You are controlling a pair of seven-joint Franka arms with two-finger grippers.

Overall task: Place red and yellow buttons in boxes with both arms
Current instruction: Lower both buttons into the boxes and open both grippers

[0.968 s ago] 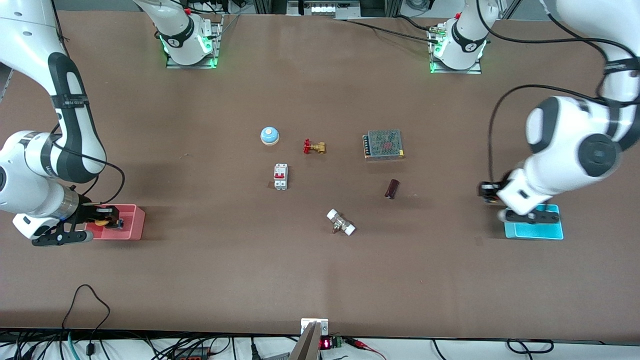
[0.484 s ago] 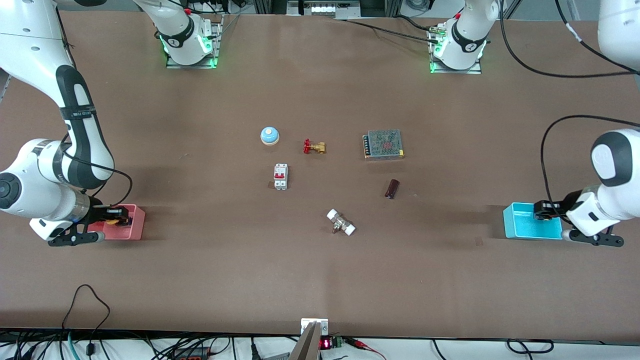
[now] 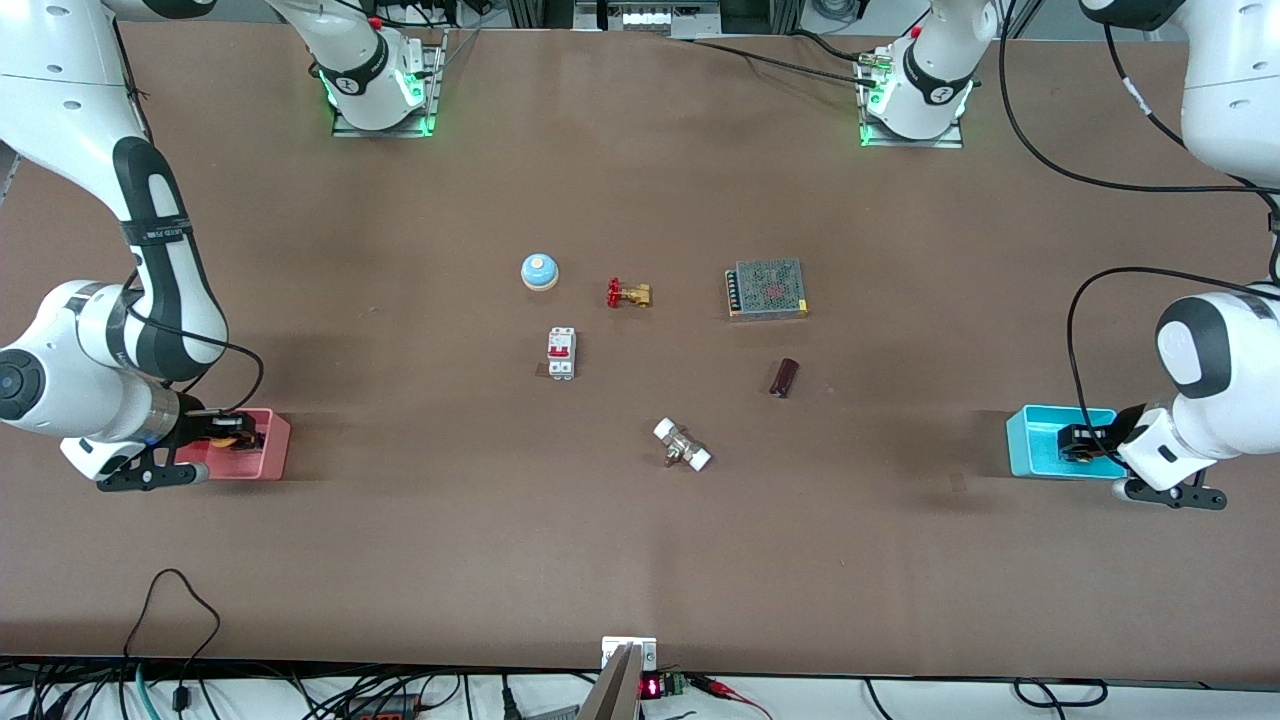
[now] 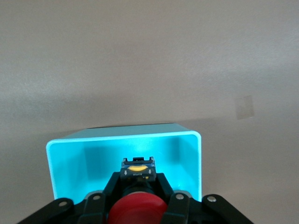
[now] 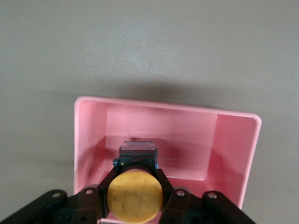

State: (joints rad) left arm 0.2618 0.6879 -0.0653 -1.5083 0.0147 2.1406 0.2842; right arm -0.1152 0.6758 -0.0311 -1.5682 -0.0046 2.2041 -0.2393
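The red button (image 4: 138, 211) is held by the left end effector (image 4: 138, 201) over the cyan box (image 4: 125, 158). The yellow button (image 5: 135, 196) is gripped by the right end effector (image 5: 135, 193) over the pink box (image 5: 163, 135). Each should be released low, clear of the box walls.

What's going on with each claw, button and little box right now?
Left claw: shut on red button, over cyan box.
Right claw: shut on yellow button, over pink box.
Cyan box: upright, nothing lying in it.
Pink box: upright, nothing lying in it.
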